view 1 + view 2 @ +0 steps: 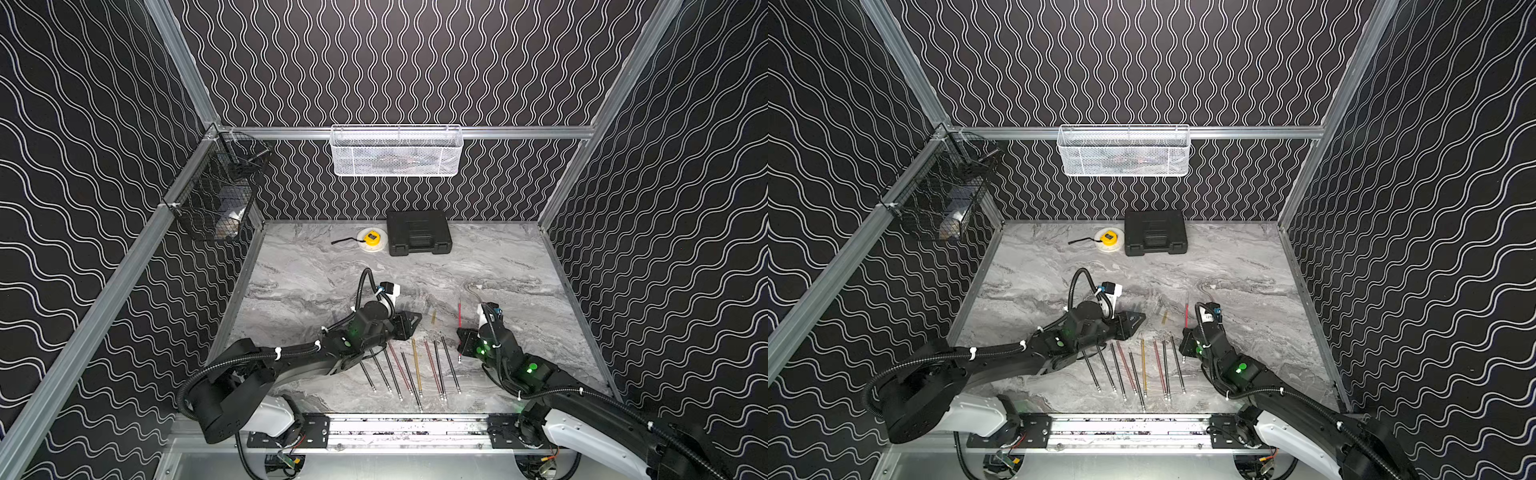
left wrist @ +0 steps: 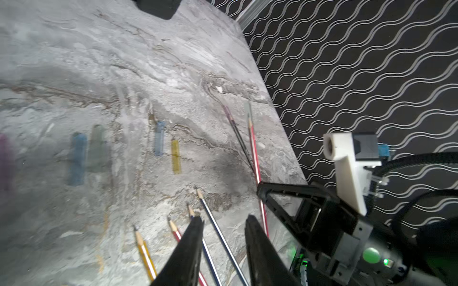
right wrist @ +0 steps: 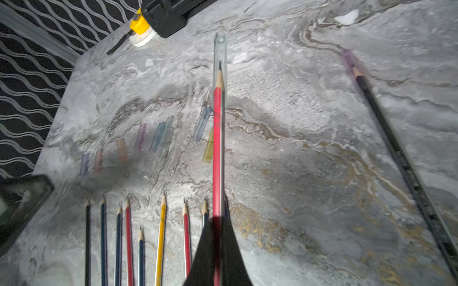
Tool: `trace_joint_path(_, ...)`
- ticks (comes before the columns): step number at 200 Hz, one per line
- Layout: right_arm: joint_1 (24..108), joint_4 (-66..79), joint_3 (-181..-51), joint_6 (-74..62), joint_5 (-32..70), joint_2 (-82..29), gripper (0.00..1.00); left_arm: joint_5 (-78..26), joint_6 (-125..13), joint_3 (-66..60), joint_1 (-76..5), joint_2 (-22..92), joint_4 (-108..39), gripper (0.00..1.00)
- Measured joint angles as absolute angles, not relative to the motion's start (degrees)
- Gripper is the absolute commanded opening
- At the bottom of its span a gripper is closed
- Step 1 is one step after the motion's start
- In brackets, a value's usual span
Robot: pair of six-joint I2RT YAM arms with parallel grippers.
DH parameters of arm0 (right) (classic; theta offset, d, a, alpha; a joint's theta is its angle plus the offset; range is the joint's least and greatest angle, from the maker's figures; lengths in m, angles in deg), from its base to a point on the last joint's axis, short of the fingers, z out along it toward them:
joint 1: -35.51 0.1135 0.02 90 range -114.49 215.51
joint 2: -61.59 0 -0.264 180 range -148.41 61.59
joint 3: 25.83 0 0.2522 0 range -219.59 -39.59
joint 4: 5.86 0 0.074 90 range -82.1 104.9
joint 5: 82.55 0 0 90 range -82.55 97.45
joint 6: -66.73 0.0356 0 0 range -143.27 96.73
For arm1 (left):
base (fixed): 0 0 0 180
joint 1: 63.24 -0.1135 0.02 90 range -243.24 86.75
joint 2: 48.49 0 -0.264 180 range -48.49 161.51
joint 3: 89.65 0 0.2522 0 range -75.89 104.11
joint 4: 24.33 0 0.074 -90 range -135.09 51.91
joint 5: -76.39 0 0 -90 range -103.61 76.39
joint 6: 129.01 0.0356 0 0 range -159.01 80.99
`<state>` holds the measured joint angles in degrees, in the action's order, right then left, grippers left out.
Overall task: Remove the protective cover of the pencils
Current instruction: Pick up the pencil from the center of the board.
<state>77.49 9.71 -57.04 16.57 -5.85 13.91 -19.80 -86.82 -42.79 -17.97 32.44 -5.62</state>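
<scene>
The red pencil (image 3: 217,148) is clamped in the right gripper (image 3: 218,220), tip pointed away, with a clear cover (image 3: 220,47) over the tip. How firmly it is seated cannot be judged by sight alone. The left gripper (image 2: 224,218) is poised near it, jaws apart, nothing between them. The clear cover should be pinched near its closed end and drawn straight along the shaft, never bent sideways. Bare pencils (image 3: 161,235) and shed covers (image 3: 158,136) are laid out on the table (image 3: 297,173). A black pencil (image 3: 386,123), capped in purple, lies apart.
</scene>
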Motion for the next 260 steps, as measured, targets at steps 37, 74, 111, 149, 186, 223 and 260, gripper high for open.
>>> trace_joint_path(37, 78.99, 7.7, -56.12, 15.63, -2.77, 15.59, 0.0, -23.19, -87.26, -42.42, -17.95, 33.95, -2.93, 0.46)
trace_joint_path(74, 81.16, 3.13, -55.23, 14.67, 0.18, 14.54, 0.0, -24.52, -87.24, -41.3, -16.88, 36.02, 0.63, 0.58)
trace_joint_path(111, 83.17, 1.58, -55.47, 14.67, 1.12, 13.64, 0.0, -25.29, -87.22, -38.31, -16.02, 38.87, 0.59, 0.73)
trace_joint_path(149, 85.77, -0.96, -54.9, 14.69, 2.0, 14.3, 0.0, -22.75, -86.63, -35.22, -15.98, 42.06, -0.53, 0.76)
trace_joint_path(186, 86.95, -0.83, -55.23, 14.67, 1.52, 15.35, 0.0, -20.85, -85.53, -32.23, -15.98, 44.64, -3.28, 0.67)
trace_joint_path(223, 87.93, -1.53, -54.26, 14.64, 1.32, 15.44, 0.0, -20.18, -85.38, -31.71, -15.98, 45.62, -4.2, 0.46)
trace_joint_path(260, 88.52, -1.42, -54.53, 14.58, 1.47, 15.35, 0.0, -17.79, -85.38, -31.09, -16.22, 44.33, -7.28, 0.34)
